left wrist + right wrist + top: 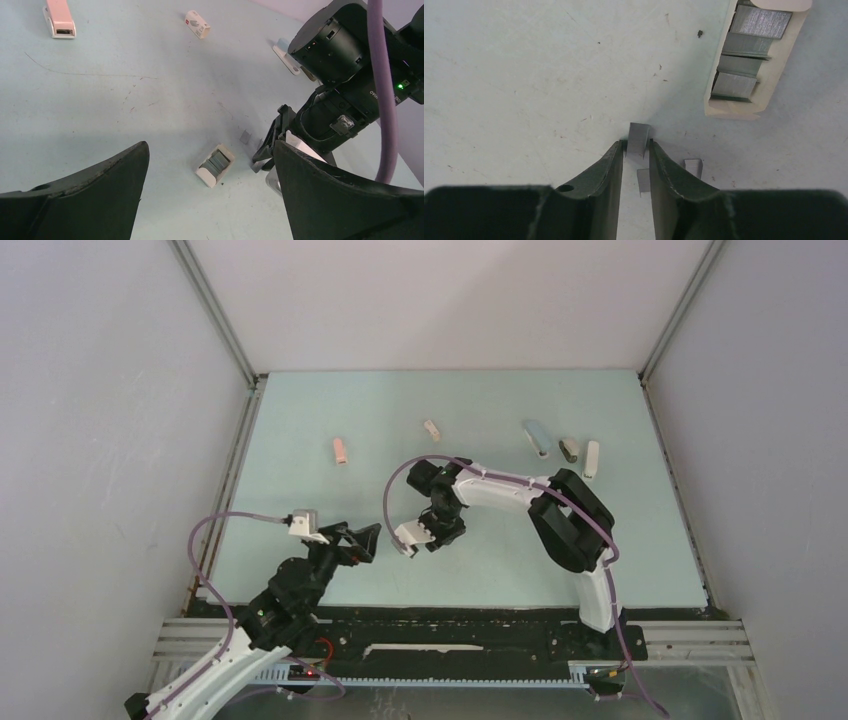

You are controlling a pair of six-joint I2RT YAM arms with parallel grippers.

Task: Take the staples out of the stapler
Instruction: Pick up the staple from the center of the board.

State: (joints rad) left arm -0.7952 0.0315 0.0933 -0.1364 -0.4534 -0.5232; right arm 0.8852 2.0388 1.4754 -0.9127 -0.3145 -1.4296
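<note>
While the left gripper (362,540) hangs idle above the near-left table (300,420) with its jaws fully apart and nothing between them, all work falls to the other arm. A pink stapler (341,450) lies well apart toward the far side. Near the centre, an open staple box (216,165) holds stacked refills. Just beside it, the right gripper (635,150) brackets one staple strip (639,136) lying flat on the table, jaws narrowed to either side of it; whether the pads already press on it cannot be told. Two loose strips (693,167) lie just beside the fingers. Risk: the strip is thin and sits at the very fingertips, so an off-centre squeeze may flip or eject it, or break the glued strip apart. Dragging fingertips may also scatter the neighbouring strips.
</note>
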